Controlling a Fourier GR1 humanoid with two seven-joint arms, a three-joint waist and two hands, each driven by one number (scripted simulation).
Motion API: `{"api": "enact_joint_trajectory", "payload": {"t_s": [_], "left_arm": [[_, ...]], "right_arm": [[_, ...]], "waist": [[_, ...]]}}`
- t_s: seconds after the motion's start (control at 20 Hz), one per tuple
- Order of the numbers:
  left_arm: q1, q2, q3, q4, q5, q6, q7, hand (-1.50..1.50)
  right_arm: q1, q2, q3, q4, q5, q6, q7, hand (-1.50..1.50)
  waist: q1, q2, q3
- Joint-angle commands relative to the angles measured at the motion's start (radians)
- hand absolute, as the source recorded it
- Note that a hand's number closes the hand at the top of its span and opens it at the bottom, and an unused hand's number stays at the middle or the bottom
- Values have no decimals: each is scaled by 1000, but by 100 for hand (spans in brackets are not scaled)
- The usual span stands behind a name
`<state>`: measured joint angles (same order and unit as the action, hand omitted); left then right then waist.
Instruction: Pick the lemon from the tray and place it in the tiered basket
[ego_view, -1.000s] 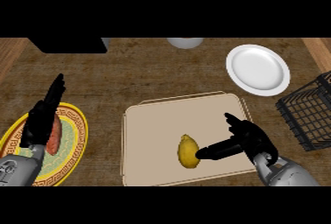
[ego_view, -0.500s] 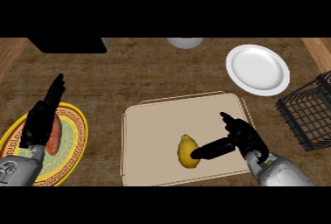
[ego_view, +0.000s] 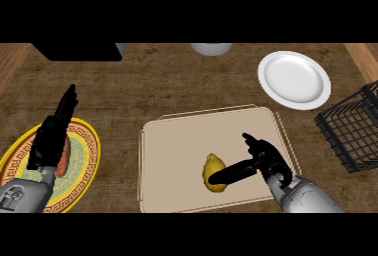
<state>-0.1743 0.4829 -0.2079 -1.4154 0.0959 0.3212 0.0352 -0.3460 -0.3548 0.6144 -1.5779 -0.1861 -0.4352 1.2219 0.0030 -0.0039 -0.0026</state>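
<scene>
Head view: the right hand (ego_view: 258, 162) is over the tray (ego_view: 173, 145), fingers stretched toward the lemon (ego_view: 214, 172) at its left; the fingertips (ego_view: 218, 178) reach the lemon without curling round it. To this hand's right, off the tray, stands the basket (ego_view: 354, 131); a white plate (ego_view: 294, 79) lies beyond it. Far left, the left hand (ego_view: 53, 134) rests straight-fingered above a yellow plate (ego_view: 87, 156).
</scene>
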Motion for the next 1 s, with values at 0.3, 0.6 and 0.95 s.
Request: {"api": "enact_joint_trajectory", "payload": {"t_s": [0.3,0.6,0.95], "left_arm": [[11,-12,-1,-68,-39,17,64,0],[34,-34,14,-19,-44,-7,-5,0],[2,15,61,-31,-14,-68,34,0]], "right_arm": [[8,29,18,28,-24,-33,185,-150],[-1,107,51,116,-14,-60,94,-150],[-39,160,6,223,-119,-5,31,150]], "waist": [[0,0,2],[0,5,2],[13,8,3]]}}
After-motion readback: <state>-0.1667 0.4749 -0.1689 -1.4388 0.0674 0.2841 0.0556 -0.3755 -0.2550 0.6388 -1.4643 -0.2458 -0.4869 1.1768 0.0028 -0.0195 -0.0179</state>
